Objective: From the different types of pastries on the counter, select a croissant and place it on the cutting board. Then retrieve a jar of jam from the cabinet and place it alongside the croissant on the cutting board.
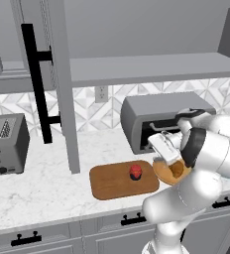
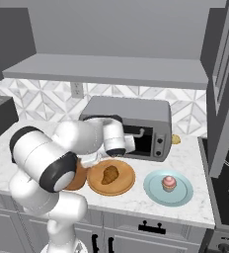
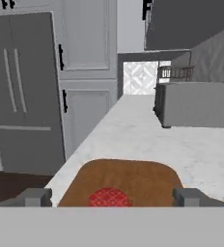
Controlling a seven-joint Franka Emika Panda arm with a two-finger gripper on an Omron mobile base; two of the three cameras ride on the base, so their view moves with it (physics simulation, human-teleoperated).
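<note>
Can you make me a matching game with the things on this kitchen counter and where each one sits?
Things:
1. jar of jam
2. croissant
3. cupcake
4. toaster

Places:
A. on the round wooden plate
B. at the far left of the counter
C. on the cutting board
D. on the blue plate

Pairs: 1-C, 2-A, 3-D, 4-B

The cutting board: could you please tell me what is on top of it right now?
The jar of jam stands on the cutting board. The croissant lies on the round wooden plate beside it. The arm leaves the board's right edge in view.
</note>
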